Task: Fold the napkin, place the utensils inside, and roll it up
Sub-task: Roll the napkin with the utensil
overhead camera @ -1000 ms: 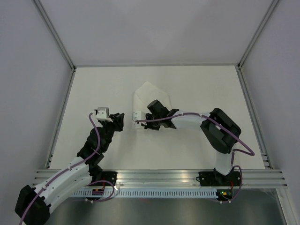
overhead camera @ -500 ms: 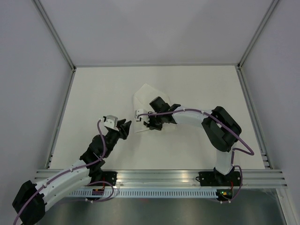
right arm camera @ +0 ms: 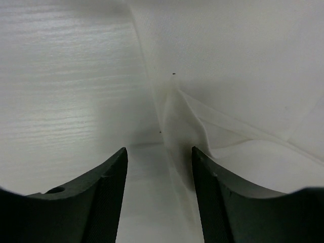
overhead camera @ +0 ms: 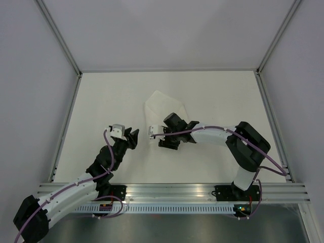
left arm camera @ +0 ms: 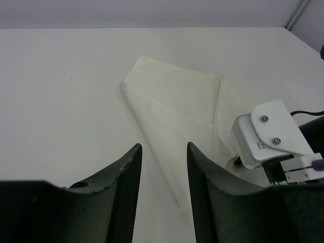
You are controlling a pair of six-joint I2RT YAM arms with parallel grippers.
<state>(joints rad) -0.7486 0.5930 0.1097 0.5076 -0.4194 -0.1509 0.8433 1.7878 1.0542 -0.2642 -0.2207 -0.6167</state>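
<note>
The white napkin [overhead camera: 164, 104] lies folded into a pointed shape in the middle of the table, its tip away from the arms. My right gripper [overhead camera: 162, 138] hovers low over its near edge. In the right wrist view the right gripper [right arm camera: 159, 152] is open, and the rumpled edge of the napkin [right arm camera: 243, 76] runs loose between the fingers. My left gripper [overhead camera: 132, 135] stands left of the tip. In the left wrist view the left gripper [left arm camera: 163, 147] is open and empty, facing the napkin [left arm camera: 177, 111]. The utensils are out of view.
The right arm's white wrist camera [left arm camera: 268, 134] sits over the napkin's left side. Aluminium rails [overhead camera: 66, 126] border the white table on the left and right. White walls enclose the back, and the base rail [overhead camera: 172, 191] runs along the near edge.
The right gripper opened and let go of the napkin's edge, which stayed rumpled. The left arm pulled nearer and to the right, and its jaws spread wider.
</note>
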